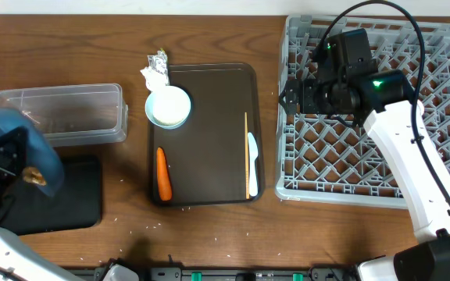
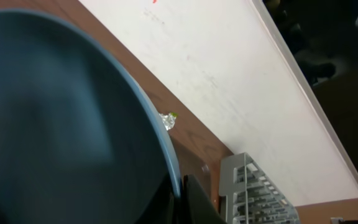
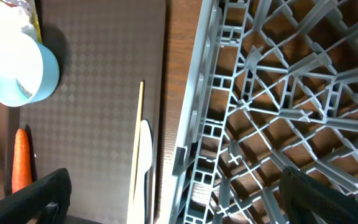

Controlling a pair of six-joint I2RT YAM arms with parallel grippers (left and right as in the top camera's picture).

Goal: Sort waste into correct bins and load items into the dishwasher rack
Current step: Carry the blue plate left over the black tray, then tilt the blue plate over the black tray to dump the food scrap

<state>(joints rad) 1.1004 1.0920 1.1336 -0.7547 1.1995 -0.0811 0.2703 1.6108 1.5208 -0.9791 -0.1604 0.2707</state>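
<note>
My left gripper (image 1: pixel 10 156) is shut on the rim of the large blue plate (image 1: pixel 22 140) and holds it tilted above the black tray (image 1: pixel 73 199). A brown food lump (image 1: pixel 33 176) clings to the plate's low edge. In the left wrist view the plate (image 2: pixel 61 124) fills the left side, with the jaws (image 2: pixel 182 193) clamped on its rim. My right gripper (image 1: pixel 291 94) is wide open and empty over the left edge of the grey rack (image 1: pixel 444 156). The rack's edge (image 3: pixel 191 124) lies between its fingers (image 3: pixel 179 202). The pink cup and white bowl are out of view.
The clear tub (image 1: pixel 61 113) stands behind the black tray. The brown serving tray (image 1: pixel 209 94) holds a light blue cup (image 1: pixel 168 106), carrot (image 1: pixel 162 173), chopstick (image 1: pixel 246 148) and pale knife (image 1: pixel 252 168). A napkin (image 1: pixel 153 76) and foil wrapper (image 1: pixel 161 56) lie at its back left corner. Rice grains (image 1: pixel 186 208) dot the table.
</note>
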